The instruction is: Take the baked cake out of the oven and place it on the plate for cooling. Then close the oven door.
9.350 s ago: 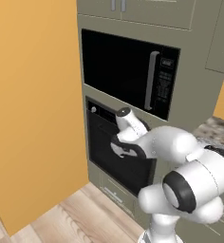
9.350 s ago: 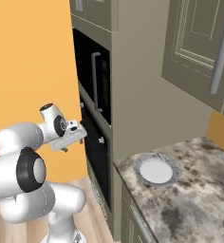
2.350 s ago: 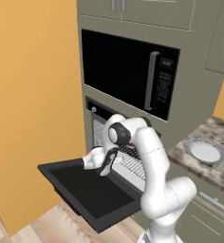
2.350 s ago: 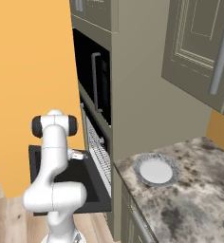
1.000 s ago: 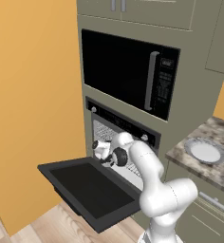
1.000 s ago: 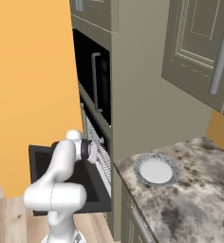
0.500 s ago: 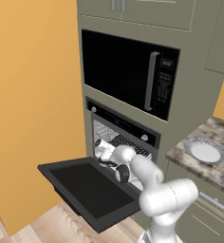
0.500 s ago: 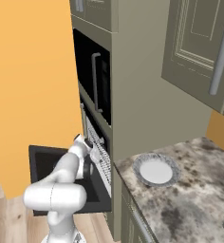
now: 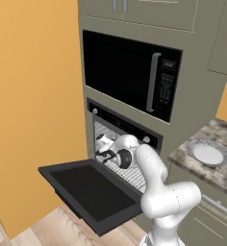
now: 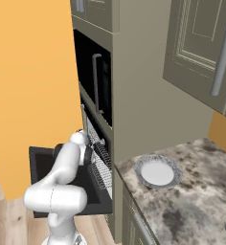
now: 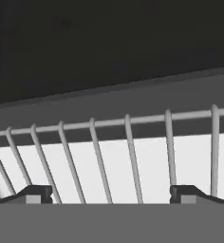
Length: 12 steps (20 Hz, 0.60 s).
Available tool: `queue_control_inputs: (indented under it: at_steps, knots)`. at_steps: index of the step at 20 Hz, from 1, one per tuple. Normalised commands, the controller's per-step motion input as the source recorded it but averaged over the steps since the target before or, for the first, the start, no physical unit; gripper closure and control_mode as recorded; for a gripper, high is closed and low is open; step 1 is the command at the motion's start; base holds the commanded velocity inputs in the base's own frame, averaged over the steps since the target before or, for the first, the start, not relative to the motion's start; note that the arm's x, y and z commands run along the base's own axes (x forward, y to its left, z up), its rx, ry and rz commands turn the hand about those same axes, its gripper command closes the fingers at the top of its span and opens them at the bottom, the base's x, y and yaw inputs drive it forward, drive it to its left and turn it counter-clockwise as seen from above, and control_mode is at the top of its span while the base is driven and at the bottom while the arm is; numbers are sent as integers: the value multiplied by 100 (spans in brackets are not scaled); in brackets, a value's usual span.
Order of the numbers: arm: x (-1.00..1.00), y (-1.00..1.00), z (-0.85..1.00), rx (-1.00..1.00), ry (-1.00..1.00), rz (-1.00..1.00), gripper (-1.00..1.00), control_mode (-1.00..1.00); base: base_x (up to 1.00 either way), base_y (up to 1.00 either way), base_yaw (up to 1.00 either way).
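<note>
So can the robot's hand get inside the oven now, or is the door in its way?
Probably yes. The oven door hangs folded down flat, so the oven mouth is open. The gripper, jaws wide, already faces a wire rack up close.

Since the earliest frames, the oven door (image 9: 94,193) has gone from shut to fully lowered, lying flat and level in front of the oven (image 9: 122,144). The arm, which then stood folded back in front of the closed door, now extends forward over it. Within the last second the gripper (image 11: 111,193) has mainly risen at the oven mouth, jaws spread wide, just above a wire rack (image 11: 109,156).
</note>
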Motion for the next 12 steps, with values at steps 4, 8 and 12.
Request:
queue_control_inputs:
  at_steps: [4, 8, 12]
  knots:
    - [-100, 100, -99, 3, 15, 10, -100, -100, 0, 0, 0]
    - [-100, 100, -90, 0, 12, 7, -100, -100, 0, 0, 0]
    - [-100, 100, -63, 0, 13, 4, -100, -100, 0, 0, 0]
